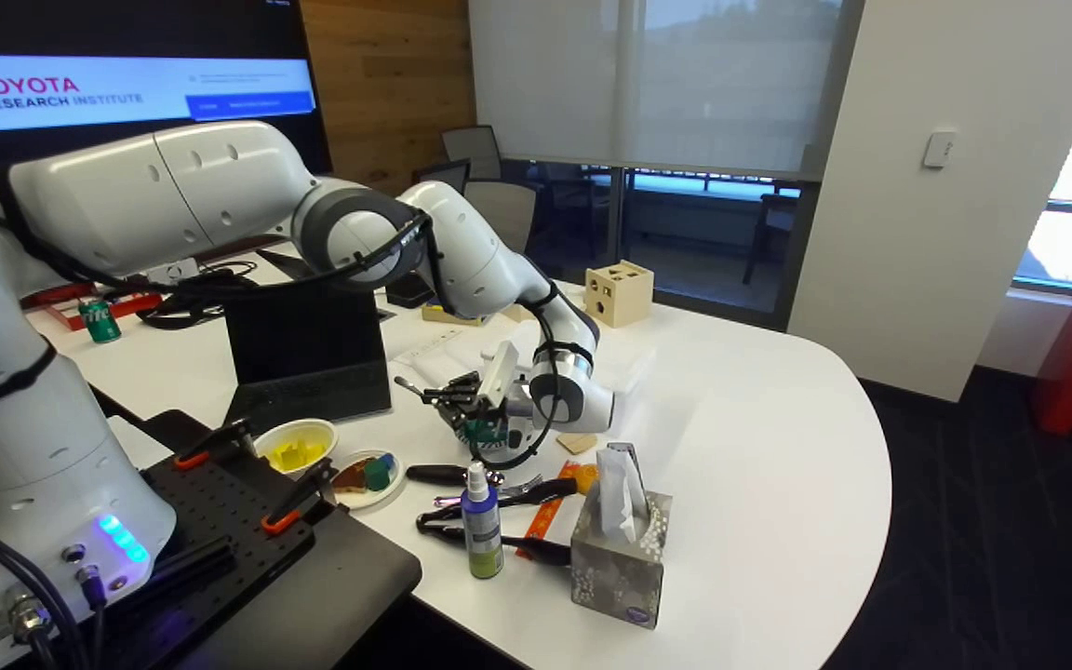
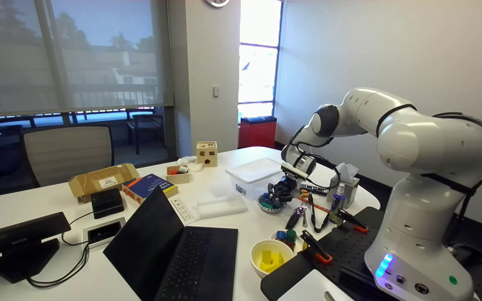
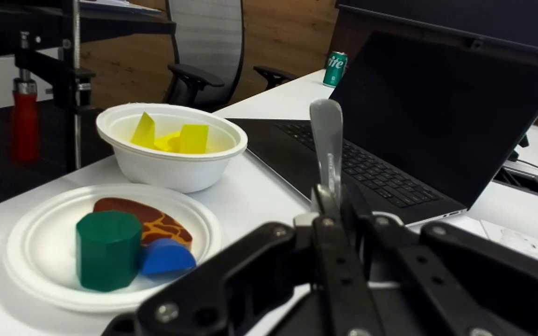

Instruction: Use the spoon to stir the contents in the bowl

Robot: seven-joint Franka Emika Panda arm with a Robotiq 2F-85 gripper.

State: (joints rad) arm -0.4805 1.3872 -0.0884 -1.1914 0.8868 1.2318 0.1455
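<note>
The teal-blue bowl [image 2: 268, 210] sits on the white worktop [image 1: 759, 437], under the tool [image 3: 339, 205]. In an exterior view its rim reads pale with dark marks; contents [image 2: 269, 205] blue and green, too small to sort piece by piece. Tool tilted, pinching a metal spoon [image 3: 327, 140] between its fingertips. Wrist view: a flat, rounded end of the spoon juts past the tips; the rest is hidden, so touch with the contents cannot be told.

White plate [image 3: 31, 242] and white bowl [image 3: 171, 170] stand just beside each other, nearer the robot's base [image 1: 43, 465]. On the plate: green octagonal block [image 3: 109, 252], blue half-round block [image 3: 167, 256], brown veined piece [image 3: 140, 215], close together. In the white bowl: yellow blocks [image 3: 193, 139].

Tongs [image 1: 543, 549] lie spread in both exterior views; spray bottle [image 1: 483, 530] upright just beside them, tissue box [image 1: 618, 572] near it. Lidded clear plastic box [image 2: 251, 184] near the teal-blue bowl; wooden shape-sorter cube [image 2: 206, 154] farther out. Laptop [image 3: 437, 116] open, screen dark, near the white bowl. Sprite can [image 3: 335, 70] well apart, past the laptop.
</note>
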